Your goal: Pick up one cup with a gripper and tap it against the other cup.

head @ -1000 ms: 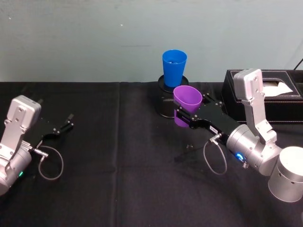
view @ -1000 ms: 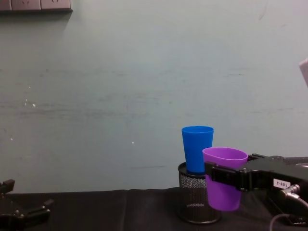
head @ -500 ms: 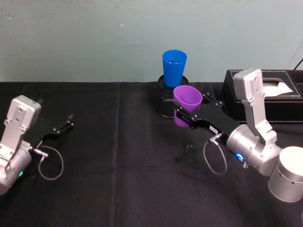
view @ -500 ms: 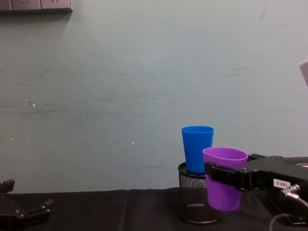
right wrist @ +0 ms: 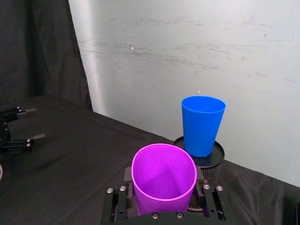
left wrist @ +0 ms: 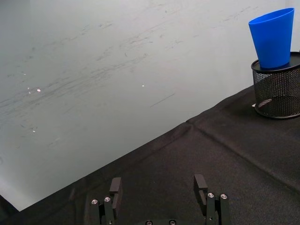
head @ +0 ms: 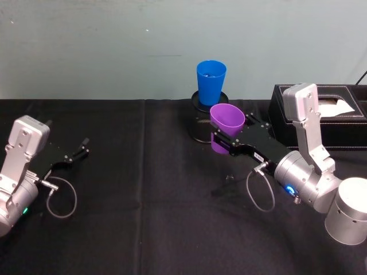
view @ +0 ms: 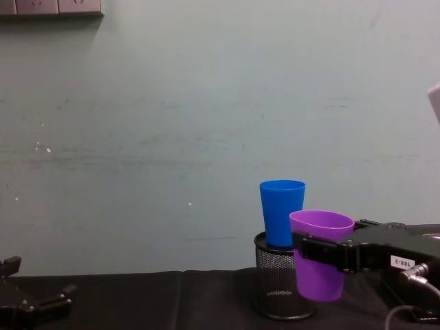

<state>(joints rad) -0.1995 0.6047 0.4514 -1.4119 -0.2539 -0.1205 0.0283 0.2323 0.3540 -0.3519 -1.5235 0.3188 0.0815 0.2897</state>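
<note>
The right hand [head: 229, 137] is clamped on the purple cup [head: 226, 119], holding it upright, clear of the black surface [head: 143, 200]. It hangs just beside the blue cup [head: 210, 80], which stands atop the mesh pen holder [head: 198, 129]; the cups seem narrowly apart. The left hand [head: 80, 150] rests far left, fingers apart.

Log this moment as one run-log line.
right gripper: shut on purple cup, off table | blue cup: atop mesh holder | left gripper: open, parked left

The purple cup [head: 226, 120] is held upright aloft near the upright blue cup [head: 210, 83].
</note>
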